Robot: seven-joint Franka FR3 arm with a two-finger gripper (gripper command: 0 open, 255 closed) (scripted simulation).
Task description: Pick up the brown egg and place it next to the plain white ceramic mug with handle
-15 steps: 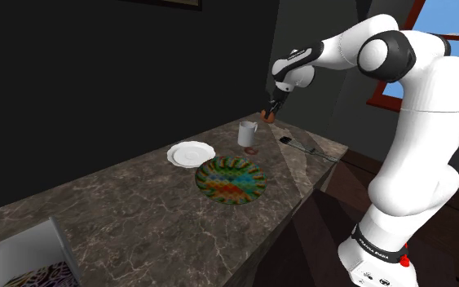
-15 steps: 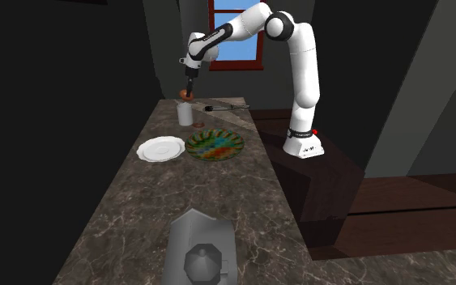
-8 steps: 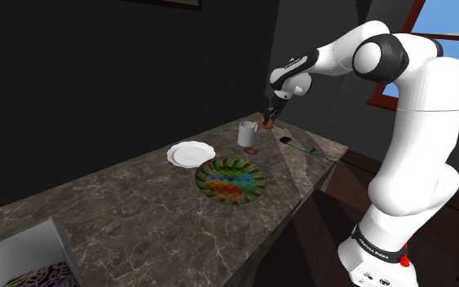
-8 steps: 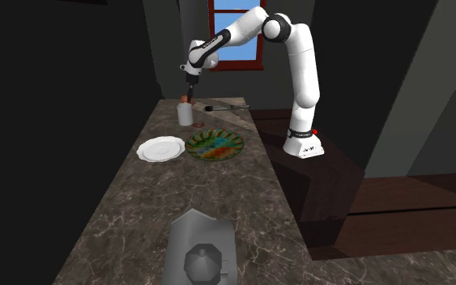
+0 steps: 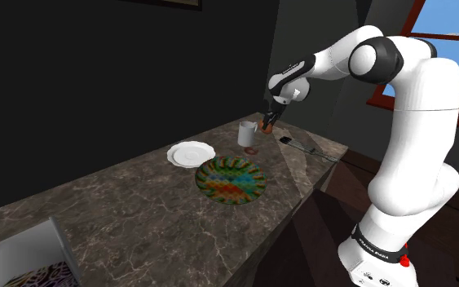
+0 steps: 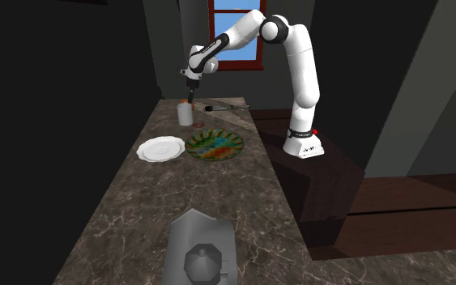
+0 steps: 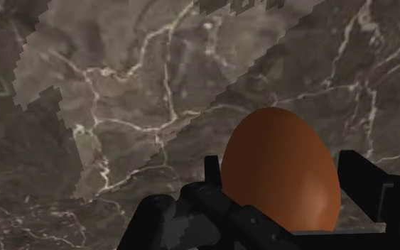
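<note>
In the shoulder view, the brown egg (image 5: 265,126) is a small orange-brown speck, mostly hidden between the tips of the black gripper (image 5: 267,124), which clasps it just beside the rim of the white mug (image 5: 247,134). The mug's handle is hard to make out. The white arm (image 5: 399,90) rises from its stand, bends at a dark-jointed elbow and slopes down towards the mug. The mug stands on a dark, pale-veined marble counter (image 5: 138,204). Near it lie a round white plate (image 5: 191,153) and a round plate patterned in many colours (image 5: 231,179), and a thin black utensil (image 5: 297,145) lies past the mug at the counter's end. In the second exterior view, the gripper (image 6: 188,99) points straight down and holds the egg (image 6: 187,101) just behind the mug (image 6: 185,114); whether egg and mug touch cannot be told. Behind the mug is a red-framed window (image 6: 234,36). In the wrist view, the smooth, glossy egg (image 7: 276,156) sits gripped between the two black fingers (image 7: 365,185) of the gripper (image 7: 287,174), its lower part covered by the hand, with veined marble beneath.
</note>
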